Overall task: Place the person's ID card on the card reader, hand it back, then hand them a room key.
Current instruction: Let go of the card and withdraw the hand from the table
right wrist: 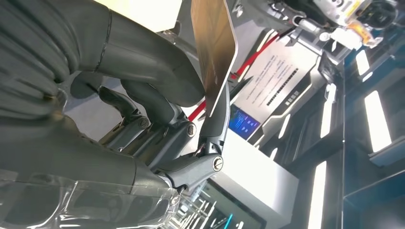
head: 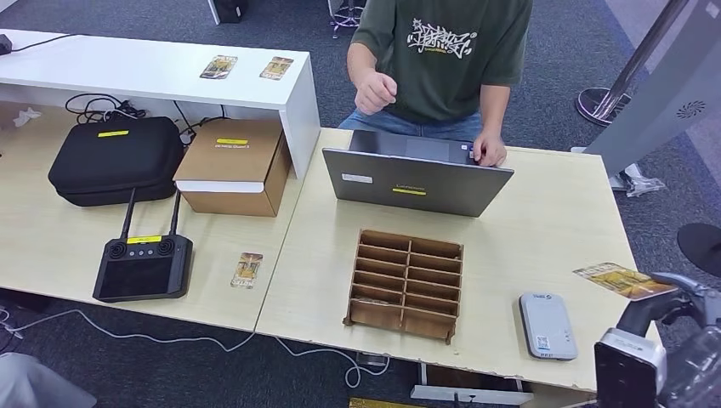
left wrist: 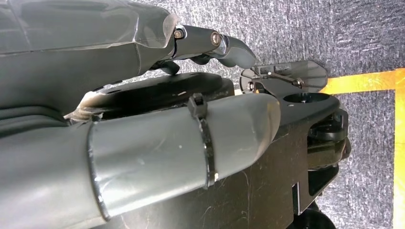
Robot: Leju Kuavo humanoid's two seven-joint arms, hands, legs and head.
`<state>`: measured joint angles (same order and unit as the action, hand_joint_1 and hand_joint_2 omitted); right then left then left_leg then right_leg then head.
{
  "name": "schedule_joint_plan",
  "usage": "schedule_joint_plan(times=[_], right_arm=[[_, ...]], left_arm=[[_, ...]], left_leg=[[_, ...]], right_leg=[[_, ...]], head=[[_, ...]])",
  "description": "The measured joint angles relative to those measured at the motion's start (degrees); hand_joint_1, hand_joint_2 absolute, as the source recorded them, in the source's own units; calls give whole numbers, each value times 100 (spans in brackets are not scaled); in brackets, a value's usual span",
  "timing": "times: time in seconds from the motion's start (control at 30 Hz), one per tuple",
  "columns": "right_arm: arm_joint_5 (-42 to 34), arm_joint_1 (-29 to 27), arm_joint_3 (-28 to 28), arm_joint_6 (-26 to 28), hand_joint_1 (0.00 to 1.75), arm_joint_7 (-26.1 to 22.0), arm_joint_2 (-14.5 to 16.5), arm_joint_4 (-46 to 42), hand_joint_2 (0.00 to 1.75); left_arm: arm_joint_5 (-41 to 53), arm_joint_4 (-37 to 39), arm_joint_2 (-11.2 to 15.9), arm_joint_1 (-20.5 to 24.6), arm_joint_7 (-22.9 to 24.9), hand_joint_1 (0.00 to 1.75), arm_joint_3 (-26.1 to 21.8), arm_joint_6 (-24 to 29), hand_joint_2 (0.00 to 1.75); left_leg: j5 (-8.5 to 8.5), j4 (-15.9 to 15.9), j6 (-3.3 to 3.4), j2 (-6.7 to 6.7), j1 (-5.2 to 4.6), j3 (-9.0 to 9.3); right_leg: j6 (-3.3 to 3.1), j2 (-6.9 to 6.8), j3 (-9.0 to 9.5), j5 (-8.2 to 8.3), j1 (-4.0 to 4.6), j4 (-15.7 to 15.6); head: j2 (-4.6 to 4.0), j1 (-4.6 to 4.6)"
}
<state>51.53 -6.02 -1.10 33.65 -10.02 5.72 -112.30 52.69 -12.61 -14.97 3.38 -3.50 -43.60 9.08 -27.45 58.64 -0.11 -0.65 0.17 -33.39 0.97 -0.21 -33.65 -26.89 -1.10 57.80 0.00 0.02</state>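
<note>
While the right hand [head: 672,297] sits at the near right corner of the light wooden table [head: 544,212], it pinches the ID card [head: 625,280] between its thumb and fingers; the right wrist view confirms this, with the thumb pressed on one face of the card [right wrist: 215,47] and a dark finger [right wrist: 215,124] backing the other. The card lies nearly flat, projecting to the left from the hand over the table's right edge. The white card reader [head: 547,325] rests on the table near the front edge, to the left of the hand and nearer than the card, apart from both.

The left hand [left wrist: 143,95] appears in the left wrist view over grey carpet, its fingers [left wrist: 224,45] extended close together with nothing in them.

A wooden compartment rack [head: 406,283] stands at the table's centre, left of the reader. Beyond it an open laptop [head: 417,178] faces a person in a green T-shirt [head: 442,51], one hand [head: 491,151] on the laptop's right edge, the other [head: 375,91] raised. On the adjoining left table sit a black case [head: 115,160], a cardboard box [head: 231,164], a black remote controller [head: 143,265] and a loose card [head: 246,269]. Two more cards [head: 218,66] lie on the white shelf [head: 127,68].
</note>
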Motion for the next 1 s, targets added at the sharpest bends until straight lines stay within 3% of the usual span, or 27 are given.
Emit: schedule_joint_plan(times=[0.23, 0.7, 1.0], right_arm=[[-103, 1100, 67, -364, 175, 86, 42, 837, 175], [252, 4210, 121, -615, 175, 659, 131, 4046, 175], [598, 5167, 133, -619, 175, 813, 228, 5251, 175]], left_arm=[[72, 0, -10, 52, 122, 0, 0, -26, 0], [317, 0, -39, 179, 312, 0, 10, -69, 0], [444, 0, -42, 195, 380, 0, 85, -106, 0]], left_leg=[[7, 0, -5, 5, 0, 3], [26, 1, -5, 2, 0, 4], [26, 1, -6, -1, 0, 2]], right_leg=[[-1, 10, 2, 9, 0, 2], [-6, 11, 0, 23, 0, 7], [-6, 7, -3, 23, 0, 6]], head=[[0, -1], [0, 0], [0, 1]])
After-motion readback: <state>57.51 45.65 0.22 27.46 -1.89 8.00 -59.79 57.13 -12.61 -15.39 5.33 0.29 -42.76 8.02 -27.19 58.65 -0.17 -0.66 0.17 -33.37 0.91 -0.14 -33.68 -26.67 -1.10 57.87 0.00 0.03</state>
